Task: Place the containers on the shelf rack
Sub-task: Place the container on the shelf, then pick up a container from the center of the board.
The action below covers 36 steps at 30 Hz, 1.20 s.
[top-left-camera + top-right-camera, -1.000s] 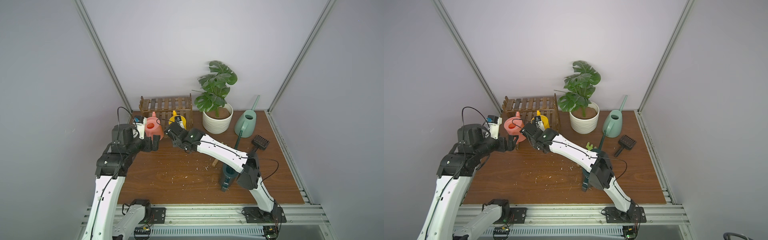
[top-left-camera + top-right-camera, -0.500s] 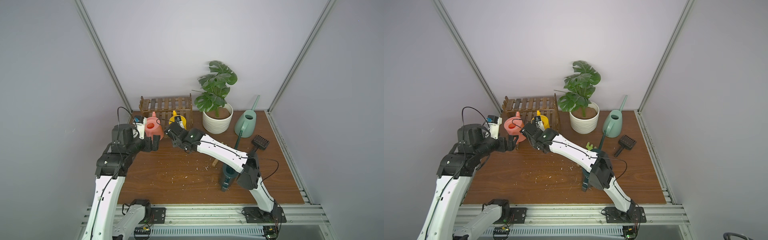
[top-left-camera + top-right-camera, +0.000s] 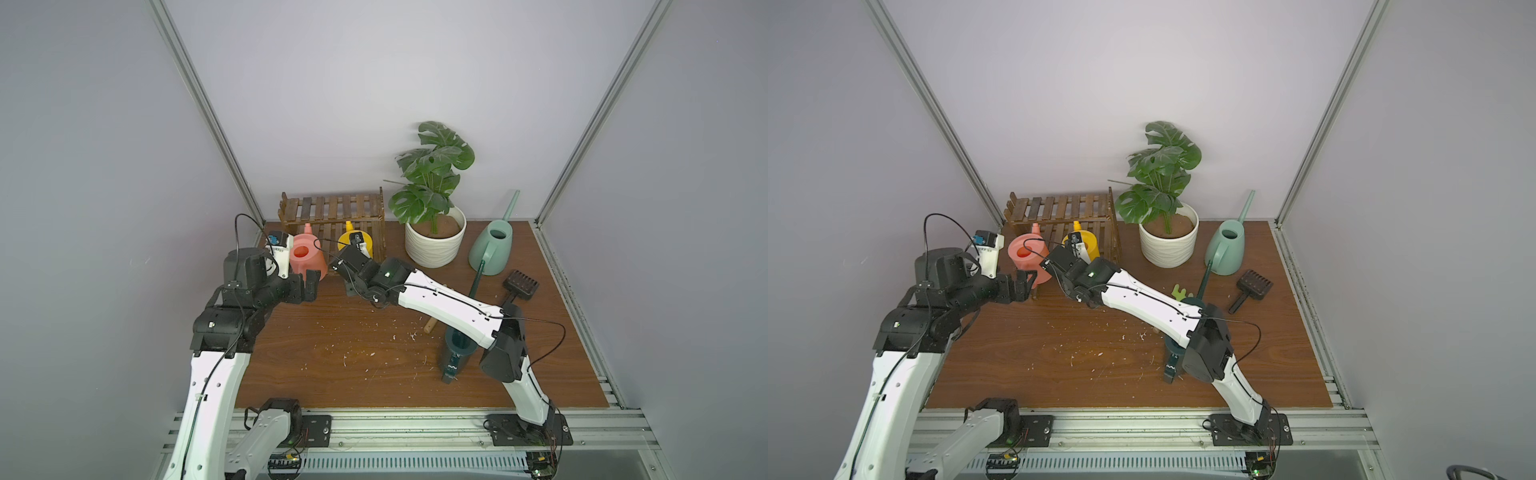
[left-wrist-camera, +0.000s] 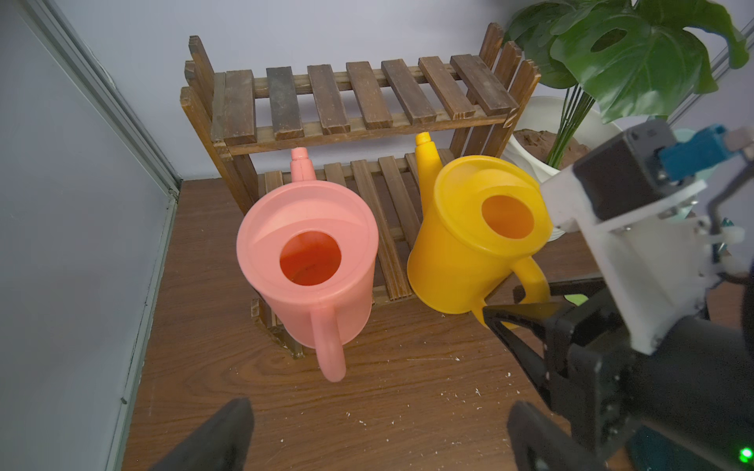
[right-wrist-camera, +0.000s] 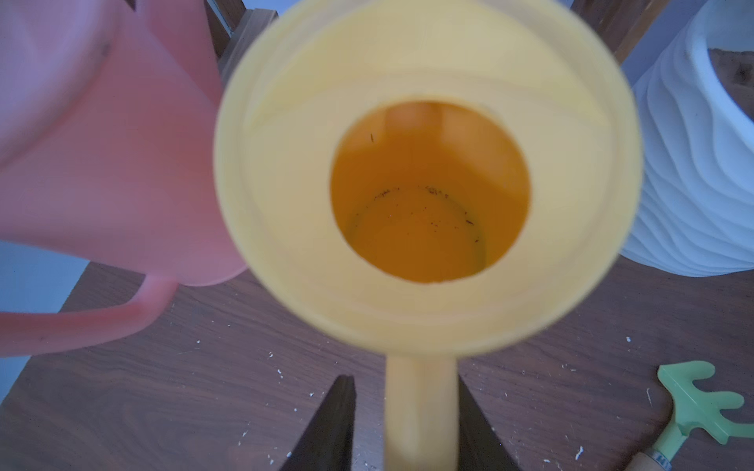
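The dark-brown shelf rack [image 3: 332, 208] [image 4: 367, 98] stands at the back left. On its lower shelf stand the pink can [image 3: 305, 257] [image 4: 310, 261] and the yellow can [image 3: 345, 240] [image 4: 481, 232] [image 5: 424, 183]. My right gripper [image 5: 404, 383] [image 4: 530, 301] is open around the yellow can's handle, with a gap at one finger. My left gripper [image 3: 309, 282] [image 4: 379, 412] is wide open and empty, just in front of the pink can's handle. The mint-green can [image 3: 492, 249] stands at the back right. The dark teal can [image 3: 457, 353] stands under my right forearm, partly hidden.
A white ribbed pot with a leafy plant [image 3: 434, 245] stands right of the rack. A black hand rake [image 3: 519, 286] and a green hand fork [image 3: 1179, 291] [image 5: 693, 403] lie on the right half. White crumbs are scattered over the wooden table [image 3: 332, 365].
My right gripper's jaws have spread a little around the yellow can's handle. My left arm and the cans stay where they were.
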Available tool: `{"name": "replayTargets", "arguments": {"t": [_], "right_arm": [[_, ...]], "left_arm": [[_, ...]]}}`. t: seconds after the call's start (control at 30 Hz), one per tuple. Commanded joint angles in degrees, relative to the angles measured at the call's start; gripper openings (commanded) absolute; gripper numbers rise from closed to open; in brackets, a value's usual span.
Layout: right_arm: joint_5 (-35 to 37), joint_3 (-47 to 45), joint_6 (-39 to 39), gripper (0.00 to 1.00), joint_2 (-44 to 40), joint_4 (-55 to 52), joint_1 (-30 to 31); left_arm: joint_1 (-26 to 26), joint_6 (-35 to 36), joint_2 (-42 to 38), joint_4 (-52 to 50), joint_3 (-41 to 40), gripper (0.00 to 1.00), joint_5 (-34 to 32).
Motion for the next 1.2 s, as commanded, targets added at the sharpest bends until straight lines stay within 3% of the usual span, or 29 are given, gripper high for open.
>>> {"name": "replayTargets", "arguments": {"t": [0.0,0.23,0.43,0.63,0.87,1.17], "right_arm": [[0.52,-1.0,-0.3,0.37,-3.88,1.16,0.58],[1.46,-3.61,-0.27,0.38,-8.02,1.13,2.5],[6.33,-11.79,1.22,0.39,-18.15,1.19,5.65],[11.79,-28.59,4.02,0.48,-32.83,5.42,3.96],[6.97,-44.76,0.55,0.65,-48.51,12.52,-8.45],[1.65,-54.05,-4.9,0.84,-58.81,12.61,-26.47]], "left_arm": [[0.79,0.56,-0.48,-0.37,0.04,1.0,0.79],[0.79,1.01,-0.94,-0.31,0.88,1.0,0.9],[0.78,2.62,-2.66,-0.3,1.98,1.0,3.12],[-0.28,2.8,-3.04,-0.3,2.01,1.0,16.07],[-14.61,-3.07,3.79,-0.2,5.11,1.0,23.33],[-34.8,-1.03,15.05,0.57,4.66,1.0,18.27]]}}
